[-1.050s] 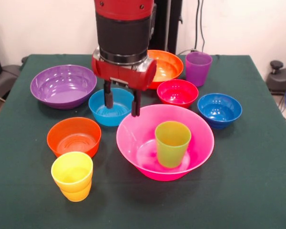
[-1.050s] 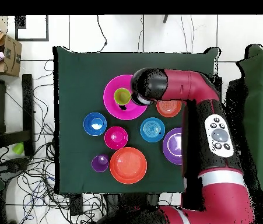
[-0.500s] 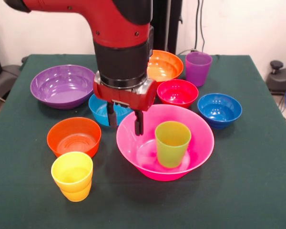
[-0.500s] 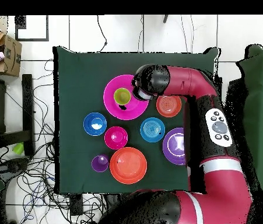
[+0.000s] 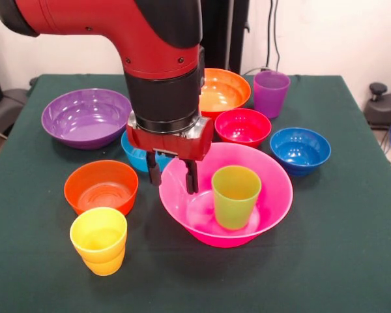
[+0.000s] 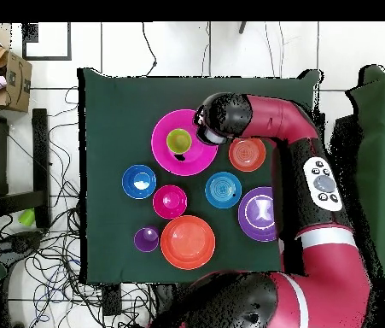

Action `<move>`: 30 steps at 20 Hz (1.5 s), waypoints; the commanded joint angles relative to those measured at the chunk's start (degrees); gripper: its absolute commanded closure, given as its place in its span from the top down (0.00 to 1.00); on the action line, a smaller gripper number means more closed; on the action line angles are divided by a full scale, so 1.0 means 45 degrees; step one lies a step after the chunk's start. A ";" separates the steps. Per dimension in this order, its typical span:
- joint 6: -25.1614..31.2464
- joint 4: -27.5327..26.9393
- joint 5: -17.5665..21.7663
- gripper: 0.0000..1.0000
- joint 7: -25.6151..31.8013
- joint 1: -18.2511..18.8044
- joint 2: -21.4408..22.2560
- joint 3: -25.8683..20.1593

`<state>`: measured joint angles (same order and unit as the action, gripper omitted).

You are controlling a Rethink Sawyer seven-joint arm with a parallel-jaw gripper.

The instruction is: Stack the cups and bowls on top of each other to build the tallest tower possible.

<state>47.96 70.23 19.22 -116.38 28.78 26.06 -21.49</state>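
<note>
Seven bowls (image 5: 86,117), three cups (image 5: 234,195), one pincer (image 5: 173,177).

The Sawyer arm (image 5: 117,26) is glossy red, built of thick rounded links. A wide black cylindrical band forms its wrist (image 5: 164,98), edged below by a thin silvery ring. Under that sits a squat red gripper housing (image 5: 171,141) with two short dark fingers (image 5: 192,177). From overhead, one link carries a light grey oval button panel (image 6: 323,184) with dark round controls.
</note>
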 commanded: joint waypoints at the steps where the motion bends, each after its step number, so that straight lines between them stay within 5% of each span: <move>1: 0.1481 -0.0469 0.0984 1.00 0.4181 0.0206 0.0199 -0.0884; 3: 0.1874 -0.0383 0.0856 1.00 0.4249 0.0235 0.0411 -0.0886; 9: 0.3891 0.0930 -0.0020 1.00 0.3728 0.0219 0.3319 -0.0651; 12: 0.4924 0.0524 -0.0079 1.00 0.3712 0.0279 0.3536 -0.0716; 23: 0.5614 -0.2758 0.1133 1.00 0.6712 0.1563 0.0519 -0.1894; 30: 0.4325 -0.2679 0.1576 1.00 0.7315 0.1744 -0.0002 -0.1943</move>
<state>69.37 58.64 19.96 -103.43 36.69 32.24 -26.66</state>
